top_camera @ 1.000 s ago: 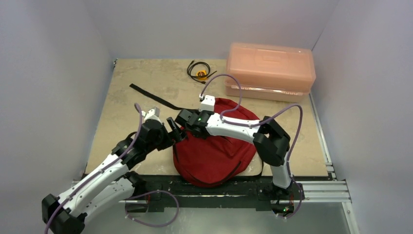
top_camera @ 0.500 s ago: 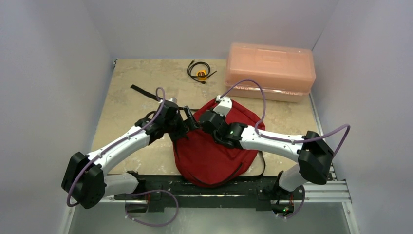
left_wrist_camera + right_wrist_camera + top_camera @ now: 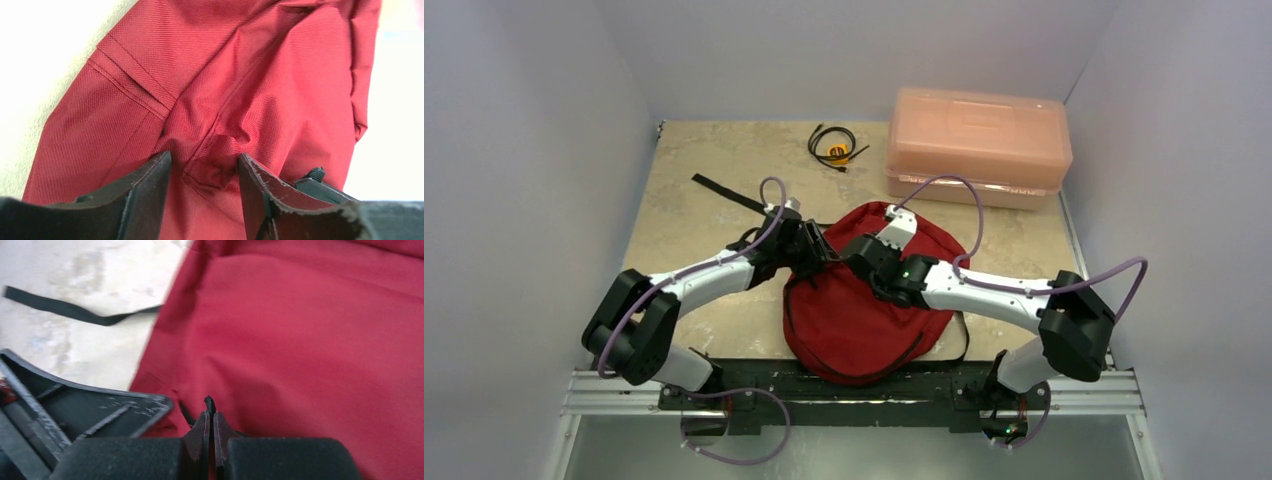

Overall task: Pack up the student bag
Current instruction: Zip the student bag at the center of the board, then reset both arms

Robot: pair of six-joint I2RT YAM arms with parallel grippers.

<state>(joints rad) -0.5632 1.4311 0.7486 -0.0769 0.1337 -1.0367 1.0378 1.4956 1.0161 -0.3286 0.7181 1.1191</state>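
Observation:
The student bag (image 3: 864, 310), dark red fabric, lies between the arms at the near middle of the table. My left gripper (image 3: 817, 248) is at its upper left edge. In the left wrist view the left gripper (image 3: 204, 172) is open, its jaws straddling a bunched fold and seam of the bag's red cloth (image 3: 240, 90). My right gripper (image 3: 856, 256) is right beside it. In the right wrist view the right gripper (image 3: 210, 415) is shut on a thin black zipper cord (image 3: 209, 402) against the bag (image 3: 310, 340).
A pink translucent plastic box (image 3: 979, 145) stands at the back right. A coiled black cable (image 3: 834, 145) lies at the back middle. A black strap (image 3: 724, 192) trails from the bag to the left, also in the right wrist view (image 3: 65, 310).
The left arm has stretched out to the right onto the bag's upper left edge. The right gripper has moved right and a little to the front, its arm unfolding, still at the bag's top.

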